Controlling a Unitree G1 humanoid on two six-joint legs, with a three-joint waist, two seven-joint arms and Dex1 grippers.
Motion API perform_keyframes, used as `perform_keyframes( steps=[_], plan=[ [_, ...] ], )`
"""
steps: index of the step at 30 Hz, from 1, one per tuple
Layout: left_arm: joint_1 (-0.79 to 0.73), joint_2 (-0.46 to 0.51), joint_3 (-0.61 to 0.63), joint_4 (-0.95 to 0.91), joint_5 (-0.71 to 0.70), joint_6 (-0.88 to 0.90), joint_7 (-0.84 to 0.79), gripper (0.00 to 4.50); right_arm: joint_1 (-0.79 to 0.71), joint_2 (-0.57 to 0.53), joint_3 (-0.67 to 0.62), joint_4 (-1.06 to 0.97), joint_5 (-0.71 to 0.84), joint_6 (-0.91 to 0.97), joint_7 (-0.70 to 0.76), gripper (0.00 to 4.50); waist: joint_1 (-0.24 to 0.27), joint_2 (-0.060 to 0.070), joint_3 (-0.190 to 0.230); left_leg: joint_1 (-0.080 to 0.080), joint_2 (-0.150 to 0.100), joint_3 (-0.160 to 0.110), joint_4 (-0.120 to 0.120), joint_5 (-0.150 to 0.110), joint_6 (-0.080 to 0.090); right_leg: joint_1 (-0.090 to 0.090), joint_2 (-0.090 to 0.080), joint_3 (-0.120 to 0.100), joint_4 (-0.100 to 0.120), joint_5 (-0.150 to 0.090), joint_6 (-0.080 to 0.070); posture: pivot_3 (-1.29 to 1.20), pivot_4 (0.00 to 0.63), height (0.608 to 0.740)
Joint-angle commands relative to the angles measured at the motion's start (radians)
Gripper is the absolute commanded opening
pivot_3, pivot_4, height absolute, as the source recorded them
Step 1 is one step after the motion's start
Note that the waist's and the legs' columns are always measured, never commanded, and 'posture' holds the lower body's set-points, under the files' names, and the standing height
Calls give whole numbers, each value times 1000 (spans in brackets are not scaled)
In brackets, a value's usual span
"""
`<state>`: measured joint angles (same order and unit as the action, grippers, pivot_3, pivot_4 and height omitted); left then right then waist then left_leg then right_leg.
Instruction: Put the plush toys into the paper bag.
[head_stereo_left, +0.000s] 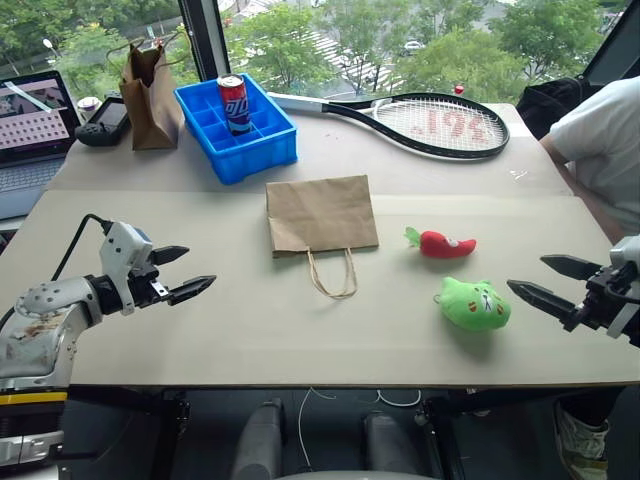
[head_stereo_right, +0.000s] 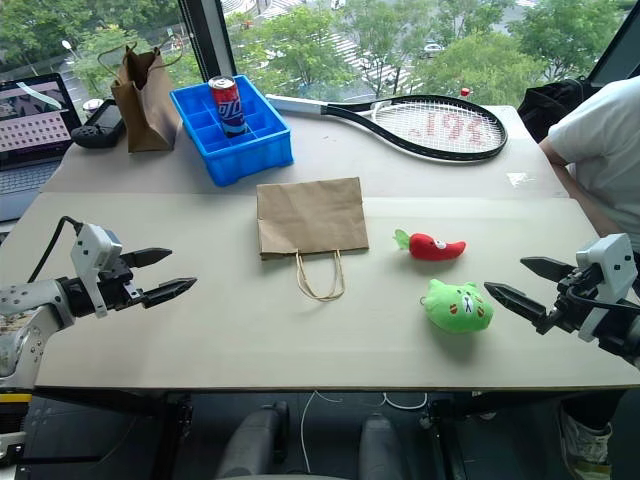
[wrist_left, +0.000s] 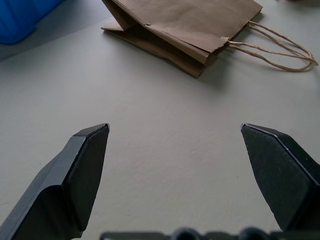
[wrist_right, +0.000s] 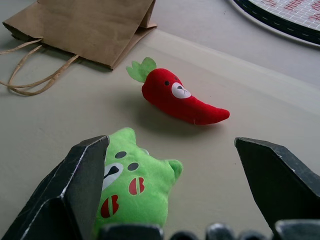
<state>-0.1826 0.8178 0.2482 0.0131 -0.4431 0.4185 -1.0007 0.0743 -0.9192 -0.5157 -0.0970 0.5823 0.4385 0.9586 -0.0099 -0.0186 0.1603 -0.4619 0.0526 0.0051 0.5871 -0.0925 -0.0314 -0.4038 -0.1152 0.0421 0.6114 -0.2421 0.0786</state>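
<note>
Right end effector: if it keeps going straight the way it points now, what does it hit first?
Most likely the round bright-green plush animal head, which sits low between the open black fingers of the right end effector. The red chili-shaped plush lies further along. Depth is unclear, so it might pass just over the green toy.

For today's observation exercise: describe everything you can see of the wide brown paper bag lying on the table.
The paper bag is plain brown kraft, lying flat and folded on the table, its mouth toward the robot. Two thin twine loop handles trail from the mouth onto the tabletop. A side gusset shows slightly lifted in the left wrist view. Nothing touches it except the table.
</note>
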Motion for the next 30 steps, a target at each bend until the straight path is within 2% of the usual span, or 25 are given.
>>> perform_keyframes(
  steps=[1,3,6,10,15,21,30],
  plan=[
    [-32,16,1,-20,1,-15,-12,4500,-54,-9,-11,-33,58,53,-7,4474,0,0,0,0,0,0,0,0,0,0,0,0,0,0,0,0,150,740],
    [-120,41,-69,-24,16,-22,-78,4500,-79,-68,-1,-163,180,192,29,4474,-1,0,0,0,0,0,1,0,0,0,0,0,1,0,0,0,150,740],
    [-230,75,-156,-20,-11,41,-207,4500,-85,-145,38,-312,241,288,65,4474,5,0,1,-1,0,0,1,0,0,-1,0,0,3,0,0,0,150,740],
    [-393,76,-253,20,-23,93,-336,4500,-164,-177,71,-440,330,388,-23,4474,8,-2,2,-1,0,0,2,0,0,0,1,0,0,0,0,0,150,740],
    [-565,11,-378,113,12,68,-466,4500,-249,-155,94,-547,463,497,-175,4474,18,-3,2,-14,0,-1,5,1,1,-4,2,0,1,3,-2,0,150,740],
    [-695,-91,-457,298,100,-54,-534,4500,-213,-145,68,-621,514,544,-297,4474,25,-5,3,-15,0,-3,5,6,10,-3,3,0,2,3,-3,0,150,740],
    [-800,-265,-559,630,299,-418,-557,4500,-59,-133,19,-716,452,542,-395,4474,23,-5,3,-15,-1,-4,8,6,11,-2,3,0,3,4,-3,0,150,740]
  ],
)
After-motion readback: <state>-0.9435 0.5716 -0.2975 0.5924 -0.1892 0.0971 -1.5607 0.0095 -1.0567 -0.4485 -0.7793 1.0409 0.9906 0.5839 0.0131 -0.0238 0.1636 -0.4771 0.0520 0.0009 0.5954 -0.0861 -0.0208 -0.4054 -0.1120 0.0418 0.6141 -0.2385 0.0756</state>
